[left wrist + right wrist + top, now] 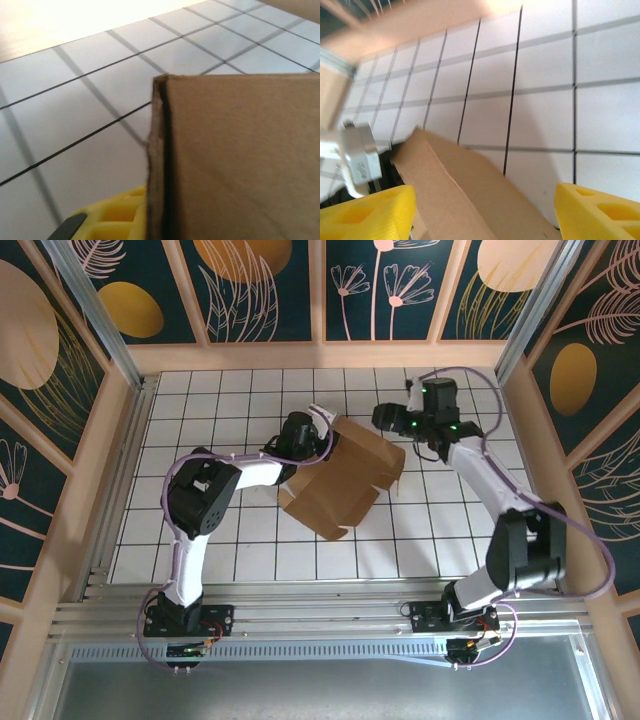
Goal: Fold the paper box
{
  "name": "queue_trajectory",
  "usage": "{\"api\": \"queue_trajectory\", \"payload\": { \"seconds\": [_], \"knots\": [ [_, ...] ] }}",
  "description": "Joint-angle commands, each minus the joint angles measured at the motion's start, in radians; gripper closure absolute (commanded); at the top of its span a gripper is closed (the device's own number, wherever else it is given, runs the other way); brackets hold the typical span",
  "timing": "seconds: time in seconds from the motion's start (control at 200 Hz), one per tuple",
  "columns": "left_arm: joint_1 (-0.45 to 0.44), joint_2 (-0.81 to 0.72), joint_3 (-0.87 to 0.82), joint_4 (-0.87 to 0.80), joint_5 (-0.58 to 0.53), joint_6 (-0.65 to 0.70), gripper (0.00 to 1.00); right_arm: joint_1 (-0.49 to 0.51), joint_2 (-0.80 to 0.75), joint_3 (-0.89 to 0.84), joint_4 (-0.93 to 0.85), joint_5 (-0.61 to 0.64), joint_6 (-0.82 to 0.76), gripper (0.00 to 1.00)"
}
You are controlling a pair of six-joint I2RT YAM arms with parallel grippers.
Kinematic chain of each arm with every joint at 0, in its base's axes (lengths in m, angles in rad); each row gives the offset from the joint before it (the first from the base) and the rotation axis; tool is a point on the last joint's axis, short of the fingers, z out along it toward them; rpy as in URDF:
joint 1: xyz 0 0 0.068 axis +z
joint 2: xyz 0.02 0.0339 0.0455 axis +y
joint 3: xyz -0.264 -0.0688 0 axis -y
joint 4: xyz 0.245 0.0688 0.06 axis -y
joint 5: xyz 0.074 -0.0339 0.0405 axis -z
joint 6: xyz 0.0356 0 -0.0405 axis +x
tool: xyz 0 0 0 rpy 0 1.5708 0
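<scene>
From above: the paper box [345, 480], plain brown card partly raised into shape, sits at the middle of the white tiled table [200, 400], well clear of all four edges. One corner points toward the near edge. The left gripper [318, 435] meets the box's far-left side, and the right gripper [385, 420] hovers just off its far-right corner, so the card lies between the two arms.

Left wrist camera: a brown panel of the paper box [240, 160] stands upright, its doubled vertical edge running up the centre of the view. One yellow finger [112, 220] sits tight against the foot of that edge; its partner is hidden behind the card. Whether this claw is clamped on the box or merely resting against it cannot be told.

Right wrist camera: the right gripper [485, 215] has its jaws spread wide, one yellow finger [370, 215] at the lower left and the other at the lower right. A creased flap of the paper box [465, 200] rises between them, near the left finger and clear of the right one. Nothing is pinched.
</scene>
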Motion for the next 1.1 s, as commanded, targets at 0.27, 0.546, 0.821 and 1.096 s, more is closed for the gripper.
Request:
{"api": "queue_trajectory", "payload": {
  "seconds": [0.27, 0.546, 0.821, 1.096],
  "knots": [
    [0.0, -0.184, -0.158, 0.091, -0.161, -0.232, 0.28, -0.035, -0.049, 0.018, -0.056, 0.185, 0.2, 0.27],
    [0.002, -0.447, -0.168, -0.232, -0.136, -0.325, 0.19, 0.034, -0.022, 0.138, -0.365, 0.305, 0.487, 0.33],
    [0.182, -0.289, 0.284, -0.744, 0.298, -0.594, 0.14, 0.184, 0.073, 0.256, -0.515, 0.328, 0.616, 0.3],
    [0.185, -0.044, 0.574, -0.934, 0.405, -0.469, 0.16, 0.179, 0.188, 0.269, -0.453, 0.261, 0.628, 0.18]
  ]
}}
